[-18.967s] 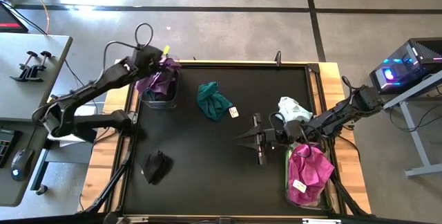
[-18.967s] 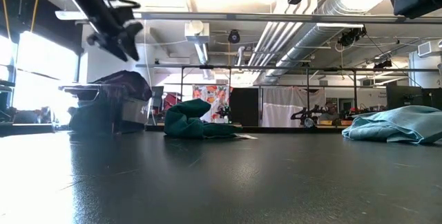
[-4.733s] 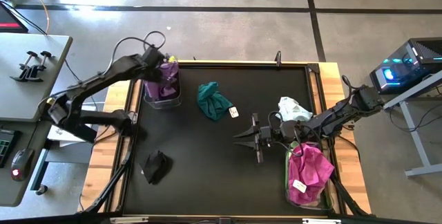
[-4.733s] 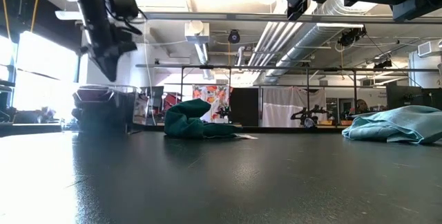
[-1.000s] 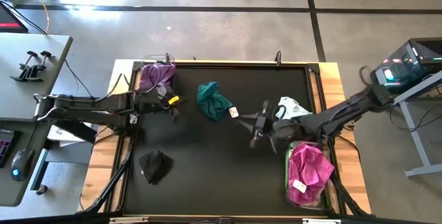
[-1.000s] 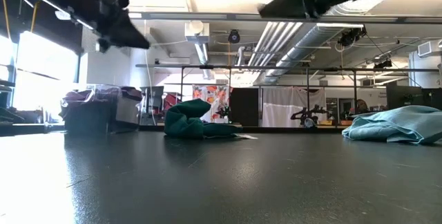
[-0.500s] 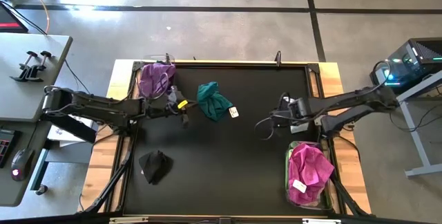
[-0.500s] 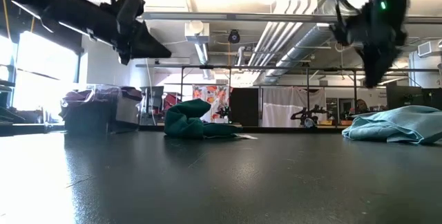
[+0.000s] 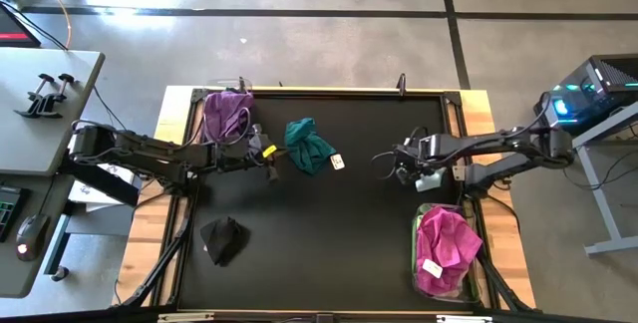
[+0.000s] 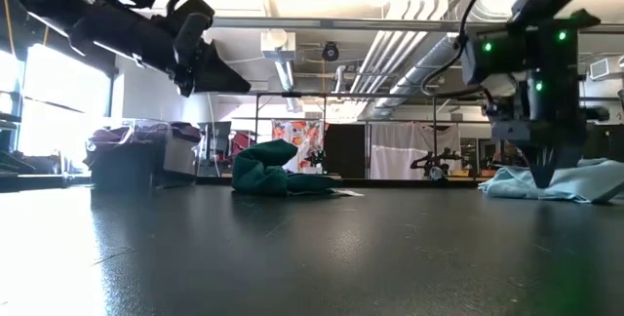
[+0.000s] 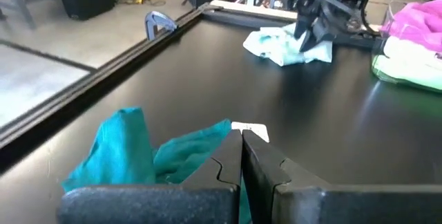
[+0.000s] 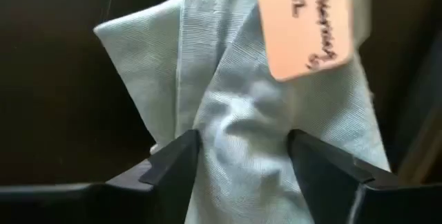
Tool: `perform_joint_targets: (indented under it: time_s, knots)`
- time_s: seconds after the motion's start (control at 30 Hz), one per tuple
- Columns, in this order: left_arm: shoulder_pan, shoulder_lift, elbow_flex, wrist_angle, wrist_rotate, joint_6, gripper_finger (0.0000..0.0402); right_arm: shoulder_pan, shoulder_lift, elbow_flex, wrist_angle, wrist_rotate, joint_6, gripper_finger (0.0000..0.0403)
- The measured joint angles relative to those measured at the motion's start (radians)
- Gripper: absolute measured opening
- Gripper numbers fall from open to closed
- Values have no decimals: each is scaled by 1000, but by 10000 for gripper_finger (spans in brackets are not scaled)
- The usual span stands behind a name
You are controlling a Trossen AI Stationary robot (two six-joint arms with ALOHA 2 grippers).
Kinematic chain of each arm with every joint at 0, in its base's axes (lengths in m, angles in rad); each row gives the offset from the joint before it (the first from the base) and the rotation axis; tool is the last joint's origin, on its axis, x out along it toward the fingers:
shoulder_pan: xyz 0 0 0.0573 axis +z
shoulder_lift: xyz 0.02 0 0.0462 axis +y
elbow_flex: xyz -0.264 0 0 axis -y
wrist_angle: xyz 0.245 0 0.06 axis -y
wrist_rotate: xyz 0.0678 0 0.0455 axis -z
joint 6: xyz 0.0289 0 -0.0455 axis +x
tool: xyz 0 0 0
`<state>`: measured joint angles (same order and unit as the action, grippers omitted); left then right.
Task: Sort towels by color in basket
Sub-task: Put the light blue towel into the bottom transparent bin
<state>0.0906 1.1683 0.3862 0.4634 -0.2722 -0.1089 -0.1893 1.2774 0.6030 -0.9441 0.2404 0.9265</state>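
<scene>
A teal towel [image 9: 309,146] lies bunched on the black mat, its white tag [image 11: 252,131] away from my left gripper. My left gripper [image 9: 269,163] hovers shut just left of it, above the table [image 10: 219,77], fingers [image 11: 242,165] aimed at it. A mint towel [image 9: 429,177] lies at the right. My right gripper [image 9: 407,166] points down over it, open, with a raised fold [image 12: 242,124] of the cloth between its fingers. A black towel [image 9: 224,238] lies at the near left. My right gripper comes at the mint towel from above, its open fingers [image 12: 173,158] standing on either side of a crumpled ridge below a pink tag [image 12: 307,27]. Whether the fingertips touch the cloth I cannot tell. The towel lies bunched on the mat [image 10: 575,184].
A clear basket [image 9: 225,116] with purple towels stands at the far left. Another basket [image 9: 444,248] with magenta towels stands at the near right. The mat has a raised wooden border [image 9: 478,114], with a clamp [image 11: 157,23] at its far edge.
My left gripper has gone toward the table's right, toward the teal towel, and lower, staying shut. My right gripper has swung toward the right edge, tipped to point down and come down over the mint towel. The purple towels have moved a little, with their basket.
</scene>
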Motion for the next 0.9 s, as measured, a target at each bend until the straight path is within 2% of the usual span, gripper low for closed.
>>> perform_joint_targets:
  time_s: [0.1, 0.23, 0.4, 0.47, 0.6, 0.77, 0.9]
  knots:
    - [0, 3, 0, 21, 0, 15, 0, -15, -1, -49, 109, -51, -47, 184]
    - [0, 3, 0, 19, 0, 16, 0, -14, -6, -92, 221, -85, -100, 117]
    - [0, 3, 0, 17, 0, 16, 0, 73, -6, -72, 279, -10, -108, 22]
    - [-1, 3, 0, 16, 0, 16, 0, 131, -6, -47, 306, 22, -96, 15]
    - [-9, 3, 0, 11, 0, 16, 0, 282, -13, 69, 284, 136, -8, 26]
    - [-19, 3, 0, 13, 0, 9, 0, 508, -13, 302, 231, 239, 42, 9]
    - [-26, 3, 0, 12, 0, 6, 0, 674, -13, 493, 108, 262, 127, 12]
